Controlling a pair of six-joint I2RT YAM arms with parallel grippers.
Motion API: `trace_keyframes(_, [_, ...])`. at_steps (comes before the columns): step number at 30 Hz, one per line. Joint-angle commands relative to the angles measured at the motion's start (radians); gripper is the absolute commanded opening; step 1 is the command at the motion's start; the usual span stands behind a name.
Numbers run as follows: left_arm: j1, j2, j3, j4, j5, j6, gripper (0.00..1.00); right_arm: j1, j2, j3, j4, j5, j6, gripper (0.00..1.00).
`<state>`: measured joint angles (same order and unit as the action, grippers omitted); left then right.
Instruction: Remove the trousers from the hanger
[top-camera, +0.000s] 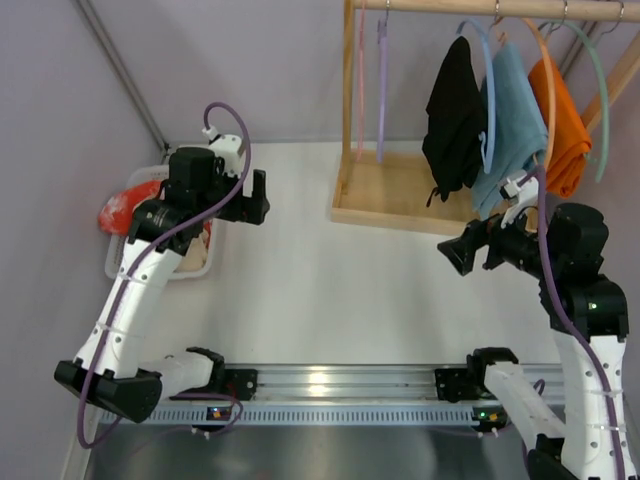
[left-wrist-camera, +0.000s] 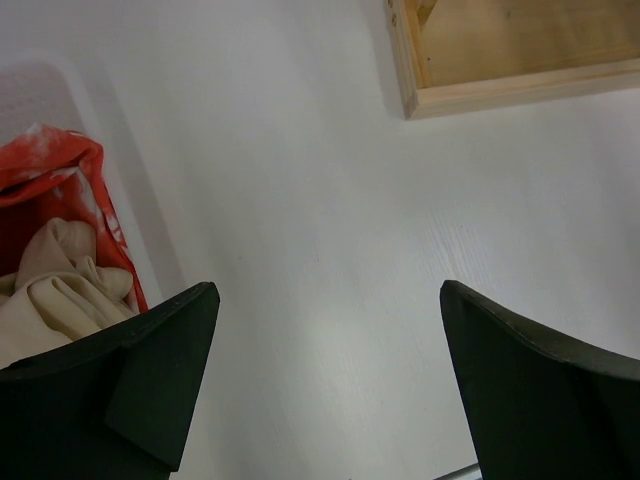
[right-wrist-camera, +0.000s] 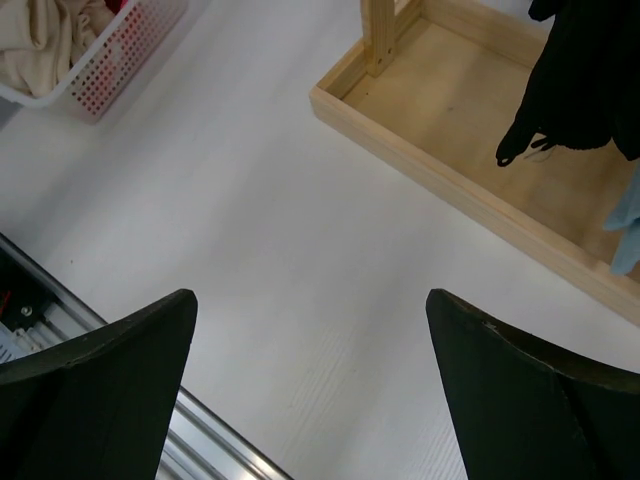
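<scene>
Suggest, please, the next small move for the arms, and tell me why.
Probably raise the right hand toward the lower edge of the trousers. It is open, empty and nearer, below them, while they hang draped on the hanger, untouched; the left hand is far to the side.

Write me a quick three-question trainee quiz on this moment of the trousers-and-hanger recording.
1. True or false: the trousers hang on the light blue hanger.
2. In the top view, the cloth just right of the trousers is: A) light blue, B) green, C) white.
3. Fill in: the left gripper and the right gripper both stand ____, holding nothing.
Key: 1 true; 2 A; 3 open.
</scene>
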<state>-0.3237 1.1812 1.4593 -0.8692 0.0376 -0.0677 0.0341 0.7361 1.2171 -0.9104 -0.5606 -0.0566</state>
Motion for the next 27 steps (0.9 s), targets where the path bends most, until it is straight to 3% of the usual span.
trace_keyframes(1, [0.014,0.012,0.055,0.018,0.060,0.012,0.99,-0.011,0.003,0.061,0.042,-0.008,0.015,0.99])
trace_keyframes(11, [0.014,0.038,0.130,0.024,0.078,-0.014,0.99,-0.010,0.017,0.123,0.031,-0.018,0.034,0.99])
trace_keyframes(21, [0.014,0.052,0.199,0.079,0.107,-0.107,0.99,-0.011,0.149,0.370,0.068,-0.053,0.159,0.99])
trace_keyframes(27, [0.014,0.041,0.202,0.119,0.104,-0.138,0.99,-0.010,0.256,0.543,0.156,0.017,0.251,0.99])
